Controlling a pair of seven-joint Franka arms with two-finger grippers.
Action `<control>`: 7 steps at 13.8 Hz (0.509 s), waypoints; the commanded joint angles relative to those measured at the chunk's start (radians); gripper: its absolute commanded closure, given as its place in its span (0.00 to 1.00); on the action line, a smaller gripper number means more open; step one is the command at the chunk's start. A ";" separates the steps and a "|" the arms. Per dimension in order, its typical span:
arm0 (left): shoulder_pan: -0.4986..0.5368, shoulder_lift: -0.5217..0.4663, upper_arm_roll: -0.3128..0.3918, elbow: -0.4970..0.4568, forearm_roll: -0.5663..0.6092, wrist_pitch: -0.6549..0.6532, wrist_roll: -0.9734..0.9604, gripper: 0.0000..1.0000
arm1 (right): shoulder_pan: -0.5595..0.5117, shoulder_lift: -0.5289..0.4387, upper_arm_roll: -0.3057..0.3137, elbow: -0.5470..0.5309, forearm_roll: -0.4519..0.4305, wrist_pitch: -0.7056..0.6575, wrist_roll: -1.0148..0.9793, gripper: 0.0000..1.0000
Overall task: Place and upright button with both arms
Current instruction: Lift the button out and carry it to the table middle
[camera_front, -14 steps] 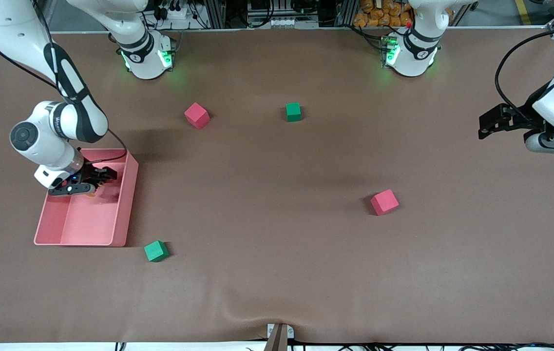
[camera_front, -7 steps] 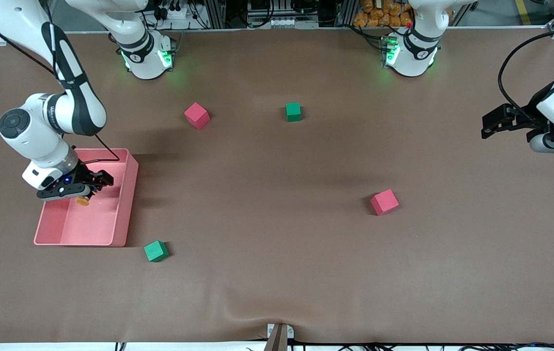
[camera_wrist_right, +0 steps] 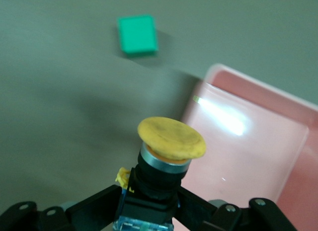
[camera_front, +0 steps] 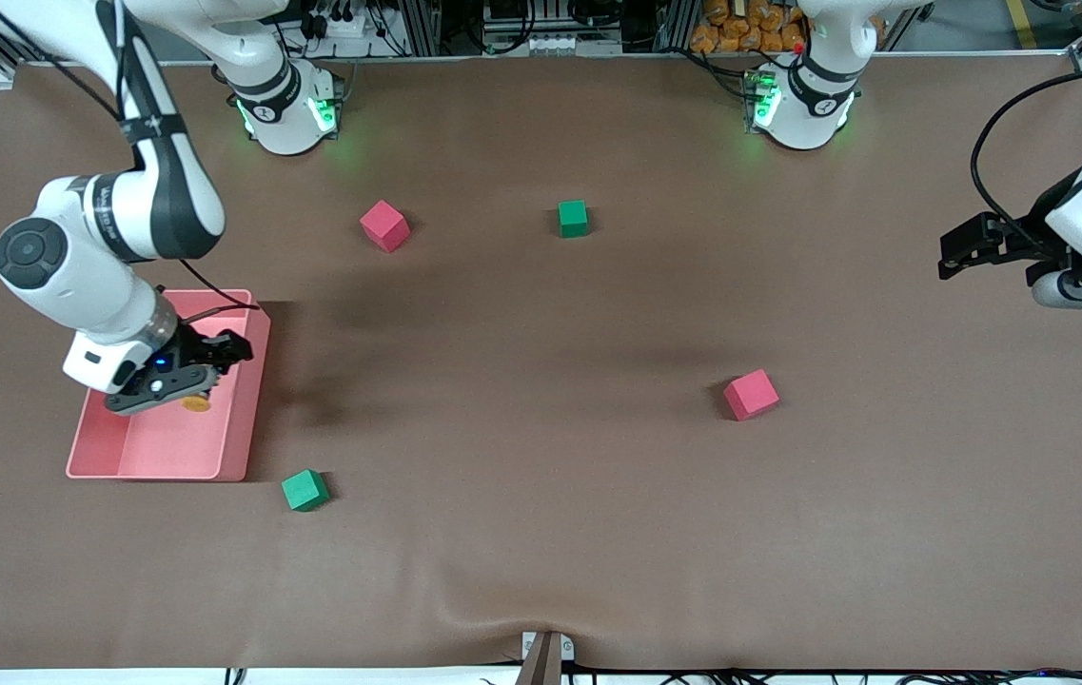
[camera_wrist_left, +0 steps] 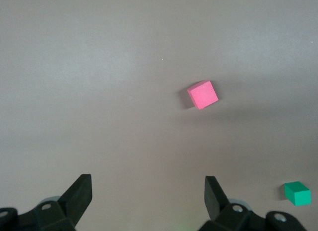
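From the front, the button (camera_front: 195,404) is seen clamped in the right gripper (camera_front: 186,381) above the pink tray (camera_front: 250,381); placing and uprighting are judged yet to be done. The left gripper (camera_front: 964,249) is held waiting over the left arm's end of the table, jaws apart. Red and green cubes are scattered about, none judged an obstacle.

In the left wrist view, a red cube (camera_wrist_left: 202,95) lies on the table beyond the spread fingers.

In the right wrist view, the black body is pinched, orange cap outward.
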 commanded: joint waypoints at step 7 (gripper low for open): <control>0.009 -0.006 -0.005 -0.002 0.017 0.009 0.007 0.00 | 0.299 0.250 -0.009 0.254 0.174 -0.024 0.148 1.00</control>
